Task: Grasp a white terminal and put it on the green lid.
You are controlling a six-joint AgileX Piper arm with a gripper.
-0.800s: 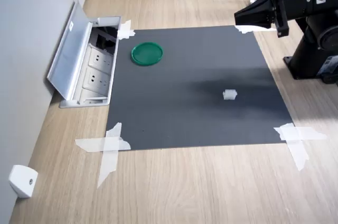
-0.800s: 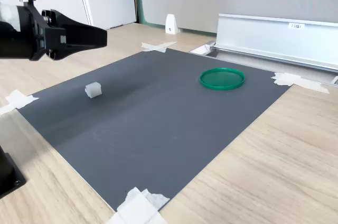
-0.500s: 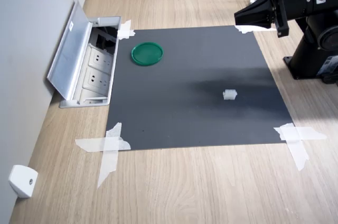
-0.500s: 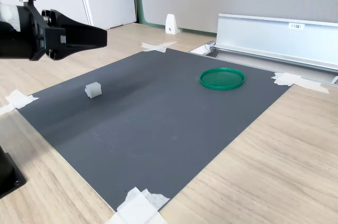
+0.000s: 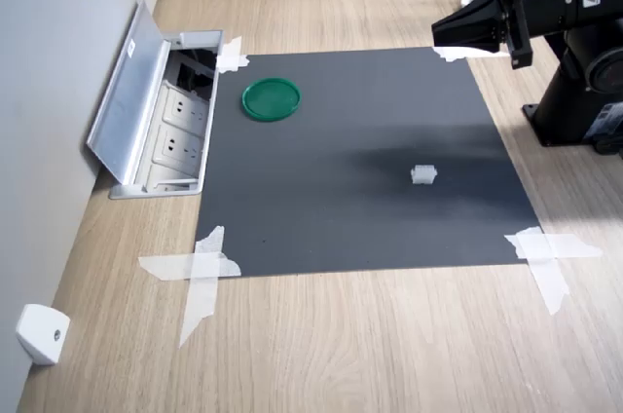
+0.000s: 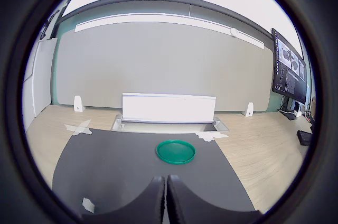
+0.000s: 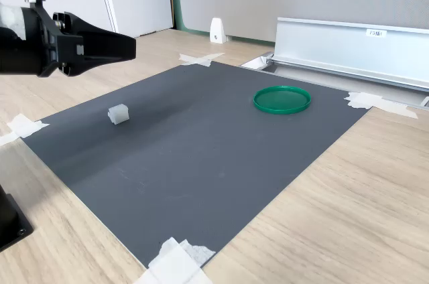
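Both exterior views show one white terminal (image 5: 423, 175) sitting alone on the dark mat (image 5: 360, 208), well apart from the green lid (image 5: 271, 98), which lies flat near the mat's far corner by the open socket box (image 5: 161, 126). In the first exterior view the terminal is toward the first exterior view's right, the lid toward its left. The claw (image 5: 438, 33) hangs in the air above the mat's edge, well clear of both, its two fingers pressed together and holding nothing; the wrist view shows them meeting with barely a slit between.

That terminal looks to me like a tiny, hard, almost weightless bit of plastic, blocky and smooth-sided. I'd guess it slides or tips easily if nudged, and could squirt out of a pinch that lands off-centre. Best hold, I reckon, is square across two opposite flat faces, low on the body, with the fingers opened first and coming straight down around it. The lid seems stiff, shallow and light too, with a raised rim that should keep the piece from skating off.

Counting: one terminal, one lid, one claw, one mat, taped to the wooden tabletop (image 5: 389, 335) at four corners (image 5: 200, 272), and two white wedge brackets (image 5: 41, 332) by the wall.
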